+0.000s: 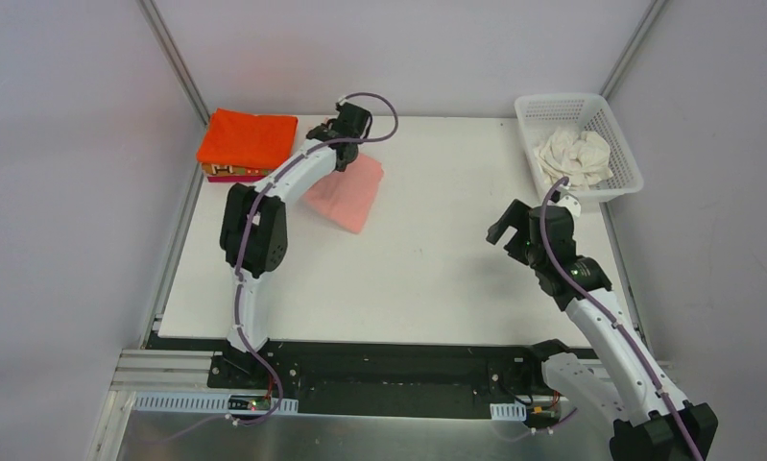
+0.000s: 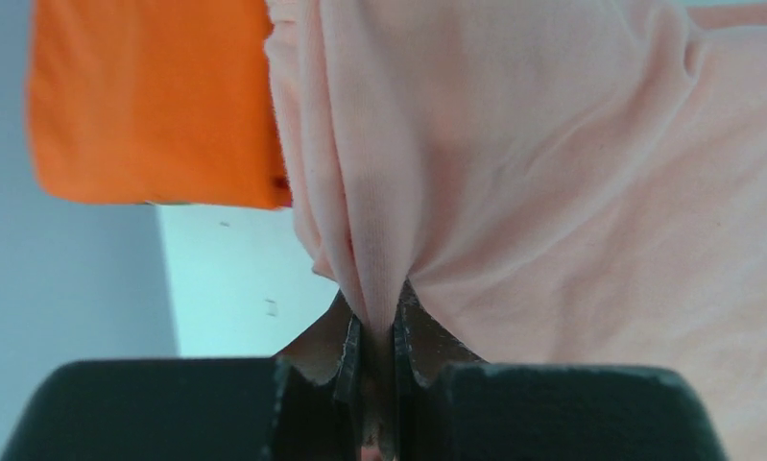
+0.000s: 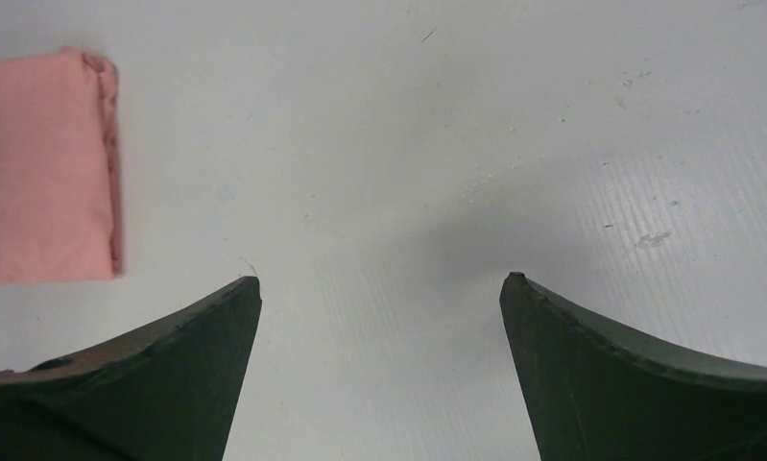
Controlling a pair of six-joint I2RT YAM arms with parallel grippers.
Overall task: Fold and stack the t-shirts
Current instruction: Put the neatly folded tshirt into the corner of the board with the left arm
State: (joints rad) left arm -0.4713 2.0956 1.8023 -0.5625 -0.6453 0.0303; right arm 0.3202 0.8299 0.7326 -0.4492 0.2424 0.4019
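A folded salmon pink t-shirt lies on the white table at the back left. My left gripper is shut on a pinch of its cloth at the far edge; the fabric puckers up into the jaws. Beside it, at the back left corner, a folded bright orange t-shirt tops a small stack; it also shows in the left wrist view. A crumpled cream-white t-shirt fills the basket. My right gripper stands open over bare table, with the pink t-shirt off to its left.
The white lattice basket stands at the back right corner. A strip of patterned cloth peeks out under the orange shirt. Grey walls and metal frame posts close in the table on three sides.
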